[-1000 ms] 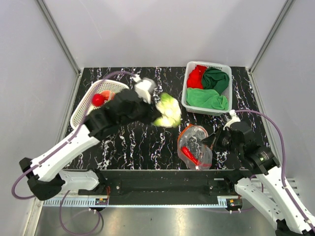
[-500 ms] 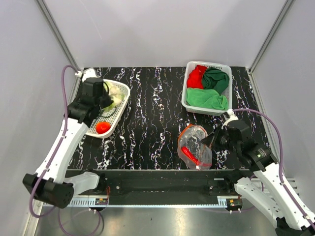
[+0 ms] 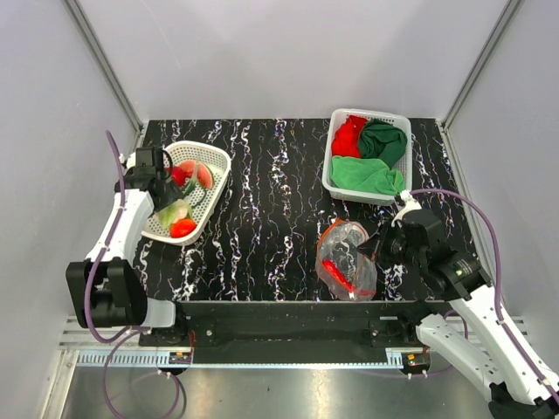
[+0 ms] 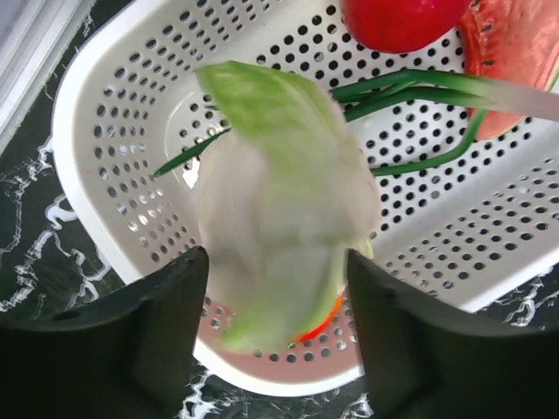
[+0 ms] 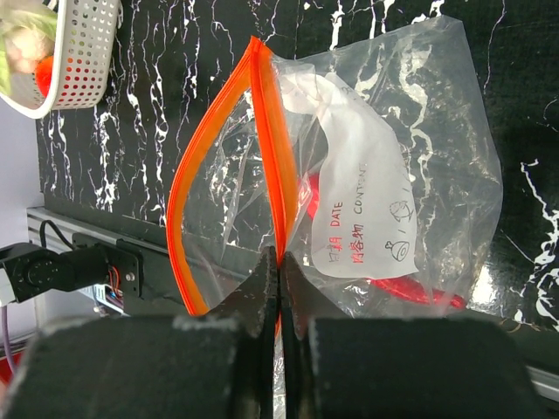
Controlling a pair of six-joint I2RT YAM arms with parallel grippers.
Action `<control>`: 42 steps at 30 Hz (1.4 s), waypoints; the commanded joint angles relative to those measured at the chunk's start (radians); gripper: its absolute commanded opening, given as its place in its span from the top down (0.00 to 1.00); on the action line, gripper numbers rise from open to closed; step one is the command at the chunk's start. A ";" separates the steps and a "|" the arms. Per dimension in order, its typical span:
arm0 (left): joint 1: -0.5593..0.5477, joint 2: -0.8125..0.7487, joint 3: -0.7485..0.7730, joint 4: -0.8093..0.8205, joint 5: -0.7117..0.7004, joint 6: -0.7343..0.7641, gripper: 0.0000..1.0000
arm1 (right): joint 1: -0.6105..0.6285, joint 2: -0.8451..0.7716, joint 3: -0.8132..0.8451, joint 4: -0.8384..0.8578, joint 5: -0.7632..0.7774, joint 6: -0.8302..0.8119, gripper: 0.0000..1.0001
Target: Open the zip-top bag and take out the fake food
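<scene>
The black marbled table (image 3: 271,218) lies bare through its middle, from the far edge almost to the near edge. A white basket (image 3: 212,152) sits against the left edge, and a second basket (image 3: 327,179) of red cloth (image 3: 348,135) and green cloth (image 3: 381,140) fills the far right corner. The zip-top bag (image 3: 345,257) lies close to the near edge, right of middle. It is clear and crinkled, with its orange zip strip (image 5: 262,131) parted into a loop, a white label and a red piece (image 5: 410,292) inside. The right gripper (image 5: 278,262) is on the bag's right-edge side, its jaws pressed together on the strip. The fake food is mostly in the left basket: a watermelon slice (image 4: 511,52), a red round fruit (image 4: 397,17) and green stalks (image 4: 419,87). The left gripper (image 4: 275,262) hangs over that basket with its jaws apart. The pale cabbage (image 4: 279,201) shows blurred between the fingers; whether it touches them cannot be told.
</scene>
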 commanded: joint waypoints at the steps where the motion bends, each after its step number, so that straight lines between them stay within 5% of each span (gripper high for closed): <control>1: 0.005 -0.041 0.009 0.048 0.016 -0.008 0.19 | 0.003 -0.003 0.043 0.002 0.027 -0.044 1.00; 3: 0.005 -0.078 0.008 0.046 0.013 -0.014 0.10 | 0.002 0.009 0.045 0.005 0.023 -0.050 1.00; 10: -0.016 -0.214 0.008 0.032 0.140 -0.042 0.09 | 0.002 0.023 0.042 0.016 -0.008 -0.058 1.00; 15: -0.195 -0.256 0.031 0.052 0.215 -0.060 0.09 | 0.002 0.028 0.039 0.022 -0.020 -0.060 1.00; 22: -0.577 -0.164 0.138 0.175 0.396 0.026 0.20 | 0.002 0.023 0.036 0.034 -0.025 -0.051 1.00; 30: -0.958 0.072 0.281 0.252 0.504 0.098 0.49 | 0.002 0.009 0.026 0.033 -0.030 -0.034 1.00; 36: -1.102 0.241 0.391 0.244 0.547 0.132 0.62 | 0.002 -0.010 0.022 0.020 -0.036 -0.024 1.00; 42: -1.124 0.394 0.477 0.142 0.622 0.057 0.66 | 0.002 -0.014 0.008 0.034 -0.043 0.014 1.00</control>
